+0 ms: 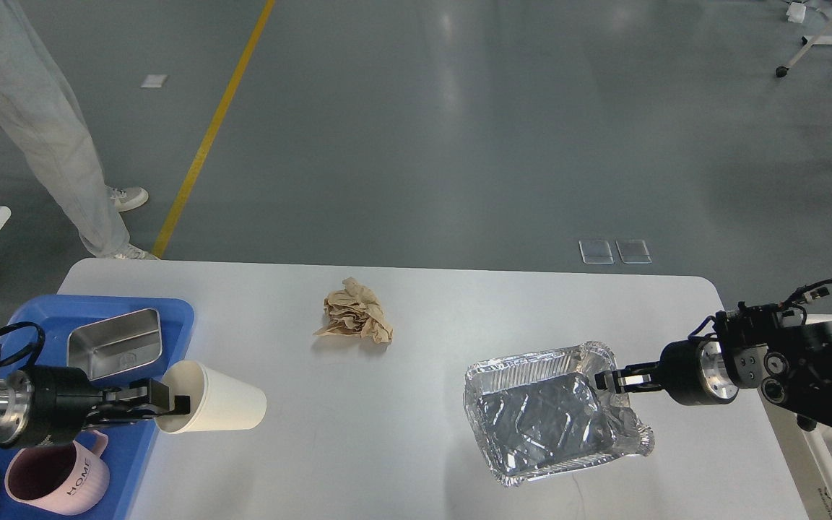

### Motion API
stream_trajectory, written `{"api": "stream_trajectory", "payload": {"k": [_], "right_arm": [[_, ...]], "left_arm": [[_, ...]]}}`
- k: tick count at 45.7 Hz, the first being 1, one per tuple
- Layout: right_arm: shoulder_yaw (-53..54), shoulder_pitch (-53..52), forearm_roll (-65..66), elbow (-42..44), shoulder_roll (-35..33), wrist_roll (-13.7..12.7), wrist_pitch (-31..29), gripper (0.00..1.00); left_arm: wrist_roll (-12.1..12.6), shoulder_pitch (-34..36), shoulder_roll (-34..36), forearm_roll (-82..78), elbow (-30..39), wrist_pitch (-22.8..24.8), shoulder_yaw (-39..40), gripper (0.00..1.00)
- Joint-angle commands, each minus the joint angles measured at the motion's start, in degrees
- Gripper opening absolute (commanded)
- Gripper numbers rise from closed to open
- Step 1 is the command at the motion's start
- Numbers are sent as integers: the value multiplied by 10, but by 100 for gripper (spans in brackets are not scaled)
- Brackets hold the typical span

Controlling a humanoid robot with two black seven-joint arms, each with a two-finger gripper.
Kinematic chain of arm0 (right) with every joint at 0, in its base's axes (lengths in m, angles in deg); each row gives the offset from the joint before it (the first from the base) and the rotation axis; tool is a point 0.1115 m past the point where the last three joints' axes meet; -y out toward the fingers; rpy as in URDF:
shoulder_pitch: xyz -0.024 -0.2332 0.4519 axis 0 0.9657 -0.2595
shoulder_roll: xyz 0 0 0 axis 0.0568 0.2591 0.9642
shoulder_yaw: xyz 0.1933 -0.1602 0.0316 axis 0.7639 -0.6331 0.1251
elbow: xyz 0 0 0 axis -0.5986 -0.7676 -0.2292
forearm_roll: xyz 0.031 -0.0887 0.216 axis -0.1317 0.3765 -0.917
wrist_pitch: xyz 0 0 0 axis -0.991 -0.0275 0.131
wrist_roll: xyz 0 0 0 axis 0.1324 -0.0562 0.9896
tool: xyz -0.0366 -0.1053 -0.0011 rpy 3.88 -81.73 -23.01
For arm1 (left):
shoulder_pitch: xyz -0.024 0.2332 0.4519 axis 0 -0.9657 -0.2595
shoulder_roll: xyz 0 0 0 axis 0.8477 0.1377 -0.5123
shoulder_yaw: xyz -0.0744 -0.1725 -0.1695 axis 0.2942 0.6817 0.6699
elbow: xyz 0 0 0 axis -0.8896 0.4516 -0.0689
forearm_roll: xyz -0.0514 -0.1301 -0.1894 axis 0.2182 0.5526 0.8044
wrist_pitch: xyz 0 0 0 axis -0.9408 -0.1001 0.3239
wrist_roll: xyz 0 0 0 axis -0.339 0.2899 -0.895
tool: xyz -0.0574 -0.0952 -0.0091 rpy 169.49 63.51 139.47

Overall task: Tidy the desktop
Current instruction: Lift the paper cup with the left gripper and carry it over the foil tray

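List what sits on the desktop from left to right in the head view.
Blue tray → paper cup, held at its rim by the left gripper → crumpled brown paper → foil tray, held at its rim by the right gripper.

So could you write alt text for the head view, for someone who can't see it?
Two black robot arms work over a white desktop: the left gripper holds a tipped white paper cup by its rim beside a blue tray, and the right gripper pinches a crumpled foil container. A brown paper wad lies between them.
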Motion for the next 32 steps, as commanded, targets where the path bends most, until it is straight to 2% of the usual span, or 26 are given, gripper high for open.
{"api": "stream_trajectory", "payload": {"k": [1,30,32], "right_arm": [[0,-1,0,-1,1,0,0,0],[2,-9,0,-2,6,1,0,0],[2,-9,0,-1,6,1,0,0]], "left_arm": [[-3,20,51,5,11,0,12,6],[-9,151,239,192,8,0,56,7],[-12,183,260,216,4,0,58,7]]}}
